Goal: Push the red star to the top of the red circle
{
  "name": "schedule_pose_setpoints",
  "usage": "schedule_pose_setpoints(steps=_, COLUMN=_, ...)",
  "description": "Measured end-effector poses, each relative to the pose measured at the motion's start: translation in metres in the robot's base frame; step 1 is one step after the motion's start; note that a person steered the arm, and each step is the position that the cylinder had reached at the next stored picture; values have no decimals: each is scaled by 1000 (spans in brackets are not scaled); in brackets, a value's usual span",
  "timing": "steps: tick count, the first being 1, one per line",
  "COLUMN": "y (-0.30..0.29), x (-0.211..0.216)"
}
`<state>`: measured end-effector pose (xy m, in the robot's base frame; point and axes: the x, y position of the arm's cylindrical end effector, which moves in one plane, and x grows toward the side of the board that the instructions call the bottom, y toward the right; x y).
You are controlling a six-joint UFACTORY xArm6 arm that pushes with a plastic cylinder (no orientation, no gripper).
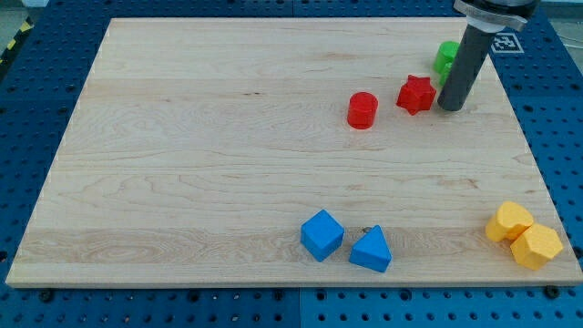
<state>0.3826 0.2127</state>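
The red star (415, 94) lies on the wooden board in the upper right part of the view. The red circle (363, 110) stands just left of it and slightly lower, a small gap between them. My tip (450, 107) rests on the board just right of the red star, close to it or touching its right edge. The dark rod rises from the tip toward the view's top right.
A green block (445, 56) sits behind the rod, partly hidden. A blue cube (322, 234) and a blue triangle (371, 250) lie near the bottom middle. Two yellow blocks (523, 234) sit at the bottom right corner. The board's edge (537, 155) runs down the right.
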Motion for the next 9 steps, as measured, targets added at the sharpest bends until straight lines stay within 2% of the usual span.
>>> schedule_pose_setpoints(steps=2, y=-75, x=-1)
schedule_pose_setpoints(steps=4, y=-80, x=-17)
schedule_pose_setpoints(steps=9, y=-74, x=-149)
